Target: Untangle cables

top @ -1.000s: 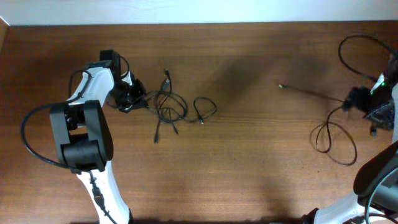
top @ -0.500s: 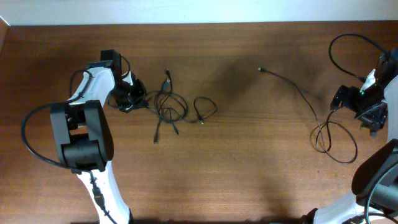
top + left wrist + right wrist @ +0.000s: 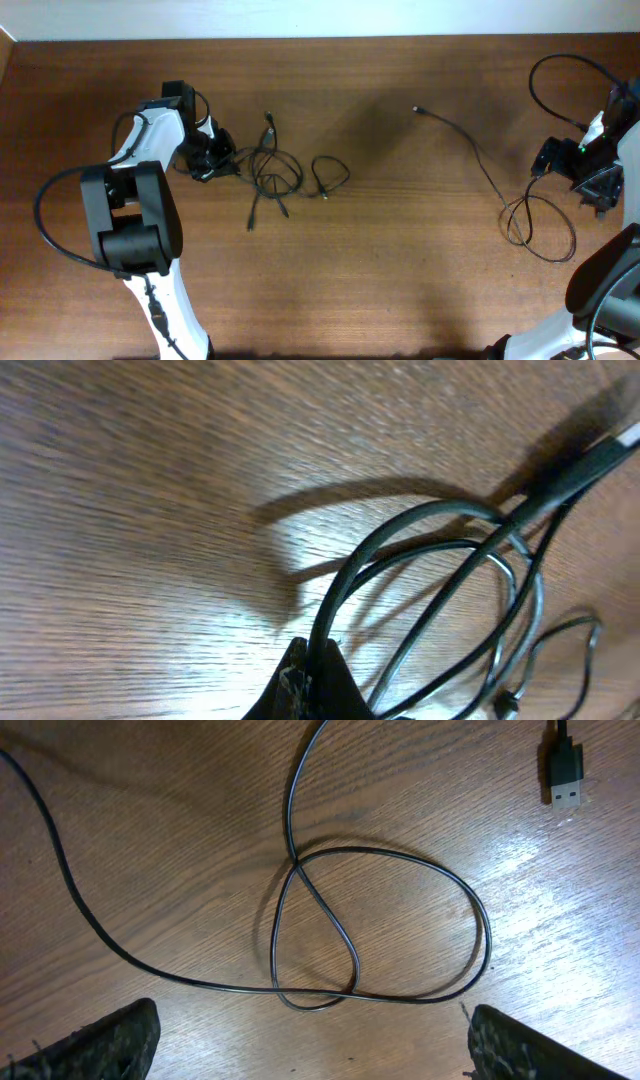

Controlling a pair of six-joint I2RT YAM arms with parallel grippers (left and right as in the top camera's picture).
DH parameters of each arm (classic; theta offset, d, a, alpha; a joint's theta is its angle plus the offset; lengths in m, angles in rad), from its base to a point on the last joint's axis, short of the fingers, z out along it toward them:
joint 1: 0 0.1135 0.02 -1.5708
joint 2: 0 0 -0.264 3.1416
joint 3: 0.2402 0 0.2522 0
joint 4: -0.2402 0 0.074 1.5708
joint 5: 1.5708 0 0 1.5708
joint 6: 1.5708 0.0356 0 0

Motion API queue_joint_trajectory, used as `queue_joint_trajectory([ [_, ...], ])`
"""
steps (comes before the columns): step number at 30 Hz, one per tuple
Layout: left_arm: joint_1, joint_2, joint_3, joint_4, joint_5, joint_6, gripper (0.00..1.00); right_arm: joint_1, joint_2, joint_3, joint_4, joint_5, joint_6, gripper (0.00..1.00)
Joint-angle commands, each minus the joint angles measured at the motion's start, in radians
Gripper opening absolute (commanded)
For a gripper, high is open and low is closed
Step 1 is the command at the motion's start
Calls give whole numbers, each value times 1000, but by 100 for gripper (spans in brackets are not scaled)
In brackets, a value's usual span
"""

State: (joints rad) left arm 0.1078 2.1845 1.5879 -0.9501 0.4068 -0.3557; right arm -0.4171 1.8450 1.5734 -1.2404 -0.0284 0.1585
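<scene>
A tangled bundle of thin black cables (image 3: 275, 170) lies left of the table's middle, with a small loop (image 3: 330, 175) on its right. My left gripper (image 3: 213, 158) sits at the bundle's left edge, shut on one cable. The left wrist view shows that cable (image 3: 340, 600) pinched between the closed tips of the left gripper (image 3: 315, 682), with loops (image 3: 470, 560) fanning out beyond. A separate cable (image 3: 470, 145) lies slack at the right and ends in loops (image 3: 535, 225). My right gripper (image 3: 572, 172) hovers open over those loops (image 3: 385, 920), holding nothing; its fingers (image 3: 100, 1045) stand wide apart.
A USB plug (image 3: 565, 770) lies past the loops in the right wrist view. A thick black arm cable (image 3: 560, 75) arcs at the far right and another (image 3: 45, 215) loops beside the left arm (image 3: 130, 220). The table's far edge (image 3: 320, 38) meets a white wall.
The right-hand cable was stretched taut from the right gripper; it now lies slack, its free end further left and back. The right gripper let it go and shifted slightly left. The left arm is unchanged.
</scene>
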Motion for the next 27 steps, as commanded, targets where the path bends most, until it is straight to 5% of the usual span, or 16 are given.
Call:
queue_joint_trajectory([
  [1,-2,11,-6,1,50,20,0,5,-4,-6,0,-13,8,98],
  [4,-3,11,-6,2,80,19,0,5,-4,-6,0,-13,8,99],
  [6,-2,11,-6,1,129,21,67,5,-4,-6,0,-13,8,99],
  [9,-2,11,0,-8,151,70,91,5,-4,-6,0,-13,8,98],
  [12,-3,10,12,-10,227,138,95,5,-4,-6,0,-13,8,99],
  [15,-3,10,12,-11,222,149,85,5,-4,-6,0,-13,8,99],
  [19,-3,11,12,-5,196,148,84,5,-4,-6,0,-13,8,98],
  [21,-3,11,12,-5,196,148,71,5,-4,-6,0,-13,8,99],
  [23,-3,11,12,-5,196,148,69,5,-4,-6,121,-35,14,99],
  [27,-3,11,12,-2,197,148,66,5,-4,-6,135,-553,49,98],
])
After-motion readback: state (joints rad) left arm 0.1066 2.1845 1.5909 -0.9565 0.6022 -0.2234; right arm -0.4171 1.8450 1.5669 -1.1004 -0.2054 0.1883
